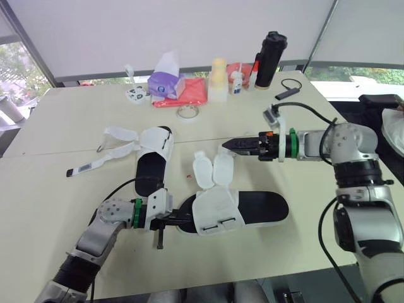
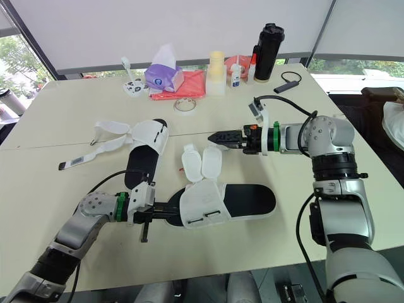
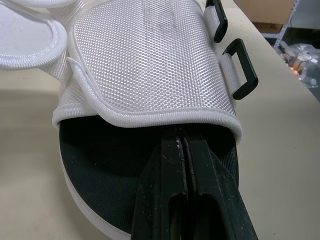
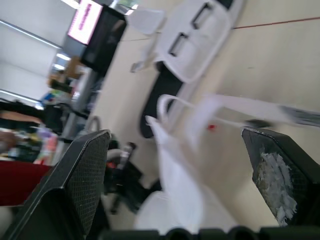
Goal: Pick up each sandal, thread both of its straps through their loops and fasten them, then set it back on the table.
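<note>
Tucked under the white mesh upper [image 3: 150, 60] of the black-soled sandal [image 1: 255, 207] on the surface [image 1: 76, 113], the left claw [image 3: 182, 144] is pressed together. The right claw [image 1: 228, 145] is spread about its loose straps [image 1: 213, 172]. Nothing is judged fastened yet.

Behind the cream table [image 1: 69, 120], a white blind [image 1: 177, 31] is hanging and daylight is coming through windows [image 1: 16, 69].

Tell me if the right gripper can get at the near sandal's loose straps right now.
Probably yes. The right gripper hangs open close by the upturned straps, with nothing between them. The left gripper is shut, tucked under the sandal's upper from the left end, clear of that path.
</note>
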You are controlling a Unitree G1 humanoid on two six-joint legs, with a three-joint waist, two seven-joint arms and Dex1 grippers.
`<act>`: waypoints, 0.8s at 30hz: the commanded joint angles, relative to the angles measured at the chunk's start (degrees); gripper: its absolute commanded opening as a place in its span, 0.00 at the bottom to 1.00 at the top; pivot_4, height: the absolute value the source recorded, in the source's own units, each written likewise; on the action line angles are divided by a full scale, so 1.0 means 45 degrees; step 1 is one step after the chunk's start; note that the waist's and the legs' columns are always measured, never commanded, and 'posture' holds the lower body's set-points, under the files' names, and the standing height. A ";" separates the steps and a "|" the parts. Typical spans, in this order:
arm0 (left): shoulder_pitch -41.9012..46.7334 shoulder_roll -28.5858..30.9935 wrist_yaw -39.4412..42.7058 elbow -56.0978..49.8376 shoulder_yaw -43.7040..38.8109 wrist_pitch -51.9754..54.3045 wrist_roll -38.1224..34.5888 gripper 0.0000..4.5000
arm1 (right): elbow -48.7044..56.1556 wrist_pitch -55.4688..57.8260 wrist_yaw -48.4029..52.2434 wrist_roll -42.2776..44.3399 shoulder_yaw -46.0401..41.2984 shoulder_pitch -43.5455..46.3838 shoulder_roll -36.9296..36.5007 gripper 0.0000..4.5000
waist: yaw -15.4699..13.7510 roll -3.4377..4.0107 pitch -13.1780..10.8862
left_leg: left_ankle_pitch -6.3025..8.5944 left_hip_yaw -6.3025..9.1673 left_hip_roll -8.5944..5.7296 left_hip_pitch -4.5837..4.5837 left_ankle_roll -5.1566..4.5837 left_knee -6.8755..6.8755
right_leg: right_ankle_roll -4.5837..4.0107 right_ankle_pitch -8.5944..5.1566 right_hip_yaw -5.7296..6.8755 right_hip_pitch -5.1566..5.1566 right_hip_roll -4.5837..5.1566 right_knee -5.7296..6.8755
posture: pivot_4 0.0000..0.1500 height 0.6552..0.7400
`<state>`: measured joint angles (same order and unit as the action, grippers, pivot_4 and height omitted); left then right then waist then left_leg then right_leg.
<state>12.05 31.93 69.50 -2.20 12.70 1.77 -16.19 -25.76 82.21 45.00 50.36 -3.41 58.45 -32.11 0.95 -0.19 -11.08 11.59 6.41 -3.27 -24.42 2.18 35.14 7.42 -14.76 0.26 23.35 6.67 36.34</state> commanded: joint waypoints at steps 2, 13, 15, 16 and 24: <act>0.0000 -0.0030 -0.0108 -0.0008 0.0090 -0.0070 0.0150 0.01 | -0.1094 0.0811 -0.0401 0.0015 -0.1084 0.0726 0.0693 1.00 | -0.0001 0.0001 0.0001 | -0.0001 0.0001 -0.0001 0.0002 0.0001 0.0001 | 0.0000 0.0001 0.0000 -0.0001 -0.0001 0.0002 | 1.00 1.00; -0.0082 -0.0107 -0.0338 -0.0138 0.0071 -0.0072 0.0210 0.01 | -0.2915 0.0926 -0.1148 -0.0924 -0.1931 0.1516 0.1796 1.00 | 0.0021 0.0005 0.0003 | -0.0004 -0.0002 -0.0007 0.0010 0.0004 0.0004 | 0.0005 0.0005 -0.0002 0.0003 -0.0001 0.0035 | 1.00 1.00; -0.0090 -0.0099 -0.0360 -0.0161 0.0066 -0.0063 0.0220 0.01 | -0.3017 0.0809 -0.1106 -0.1107 -0.1899 0.1601 0.1913 1.00 | 0.0013 0.0005 0.0003 | -0.0005 -0.0001 -0.0007 0.0011 0.0006 0.0007 | 0.0005 0.0005 -0.0001 0.0003 -0.0002 0.0042 | 1.00 1.00; -0.0089 -0.0095 -0.0370 -0.0164 0.0065 -0.0068 0.0232 0.01 | -0.3052 0.0750 -0.1087 -0.1192 -0.1881 0.1630 0.1978 1.00 | 0.0011 0.0006 0.0003 | -0.0006 -0.0002 -0.0007 0.0011 0.0006 0.0008 | 0.0006 0.0006 -0.0002 0.0003 -0.0002 0.0044 | 1.00 1.00; -0.0145 -0.0084 -0.0448 -0.0262 0.0059 -0.0055 0.0237 0.00 | -0.2888 0.0677 -0.0979 -0.1442 -0.2024 0.1702 0.2135 0.60 | 0.0021 0.0006 0.0003 | -0.0006 0.0001 -0.0010 0.0017 0.0007 0.0012 | 0.0006 0.0006 -0.0005 0.0013 -0.0002 0.0090 | 1.00 1.00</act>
<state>11.88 31.52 67.89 -2.41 12.68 1.72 -15.49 -40.69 85.33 39.80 43.32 -10.72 64.03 -22.37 1.04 -0.16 -11.06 11.56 6.41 -3.32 -24.34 2.21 35.21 7.44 -14.74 0.24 23.41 6.66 36.79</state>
